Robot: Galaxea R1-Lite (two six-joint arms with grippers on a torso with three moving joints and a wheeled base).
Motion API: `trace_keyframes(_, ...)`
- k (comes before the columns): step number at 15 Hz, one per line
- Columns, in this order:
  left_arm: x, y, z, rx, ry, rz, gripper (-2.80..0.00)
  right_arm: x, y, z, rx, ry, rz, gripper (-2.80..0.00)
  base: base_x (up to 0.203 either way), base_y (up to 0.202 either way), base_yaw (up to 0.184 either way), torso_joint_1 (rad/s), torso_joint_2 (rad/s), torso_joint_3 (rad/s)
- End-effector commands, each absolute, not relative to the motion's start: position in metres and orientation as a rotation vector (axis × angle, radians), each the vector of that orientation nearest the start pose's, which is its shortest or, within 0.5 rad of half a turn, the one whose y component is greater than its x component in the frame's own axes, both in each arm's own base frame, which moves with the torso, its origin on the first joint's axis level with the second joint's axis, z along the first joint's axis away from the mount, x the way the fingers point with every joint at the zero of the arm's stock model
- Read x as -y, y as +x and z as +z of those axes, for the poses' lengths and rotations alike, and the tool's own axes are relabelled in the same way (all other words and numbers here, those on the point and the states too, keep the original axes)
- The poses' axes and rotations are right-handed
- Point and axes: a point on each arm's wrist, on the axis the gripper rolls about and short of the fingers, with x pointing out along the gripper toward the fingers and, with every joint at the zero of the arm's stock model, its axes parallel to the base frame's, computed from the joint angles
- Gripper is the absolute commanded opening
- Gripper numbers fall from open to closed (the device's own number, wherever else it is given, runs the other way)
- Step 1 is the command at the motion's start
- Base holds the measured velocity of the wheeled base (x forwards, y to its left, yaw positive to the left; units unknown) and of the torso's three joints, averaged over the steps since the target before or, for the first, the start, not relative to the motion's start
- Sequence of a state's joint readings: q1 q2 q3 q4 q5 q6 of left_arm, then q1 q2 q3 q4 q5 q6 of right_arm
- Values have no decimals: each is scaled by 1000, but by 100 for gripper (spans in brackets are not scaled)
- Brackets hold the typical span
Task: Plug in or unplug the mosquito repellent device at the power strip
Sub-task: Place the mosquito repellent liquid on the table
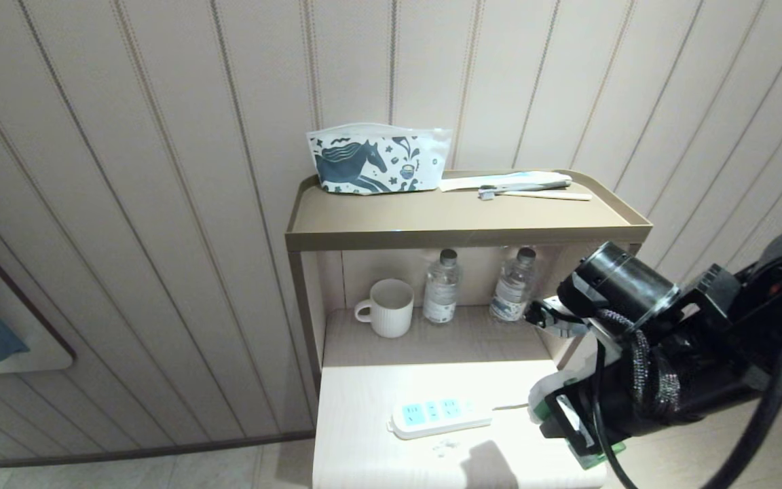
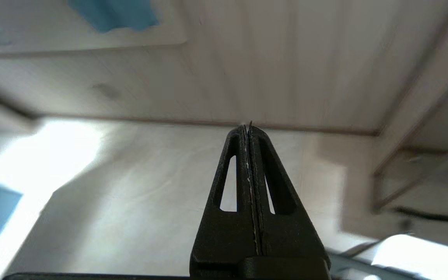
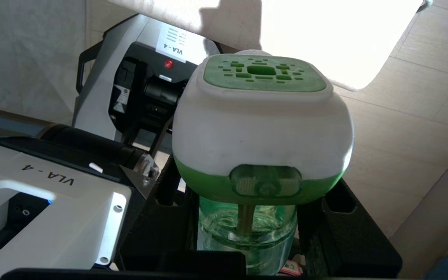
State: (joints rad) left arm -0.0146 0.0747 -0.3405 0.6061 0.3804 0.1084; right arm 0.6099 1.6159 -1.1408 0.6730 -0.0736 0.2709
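Note:
The power strip [image 1: 440, 413] lies flat near the front of the pale tabletop [image 1: 364, 394], its three light-blue socket faces empty and its thin cord running right. My right gripper [image 1: 565, 415] hangs just right of the strip at the table's edge. It is shut on the mosquito repellent device [image 1: 544, 395]. In the right wrist view the black fingers [image 3: 336, 210] clamp the translucent green bottle, and the device [image 3: 263, 124] shows its white body and green vented top beyond my right gripper [image 3: 249, 206]. The prongs are hidden. My left gripper [image 2: 247, 130] is shut and empty, away from the table.
Behind the strip stands a tan shelf unit [image 1: 466, 231]. A horse-print pouch [image 1: 377, 159] and a toothbrush [image 1: 533, 193] lie on top. A white ribbed mug [image 1: 387, 307] and two clear water bottles [image 1: 442, 286] [image 1: 514, 284] stand underneath. Small white bits [image 1: 445, 445] lie before the strip.

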Motion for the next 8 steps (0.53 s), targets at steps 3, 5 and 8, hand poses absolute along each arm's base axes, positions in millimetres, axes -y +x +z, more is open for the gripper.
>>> trace_keyframes(3,-3,-40,82,-217,58,122,-280,-128,190,204,-1103,-129,320,-280,0,0,0,0,0,0)
trace_keyframes(5,0,-29,76,-114,38,9,-280,-126,188,209,-1065,-111,325,-280,0,0,0,0,0,0)
trace_keyframes(8,0,-24,76,-27,46,-28,-280,-125,185,209,-951,-79,354,-280,0,0,0,0,0,0)
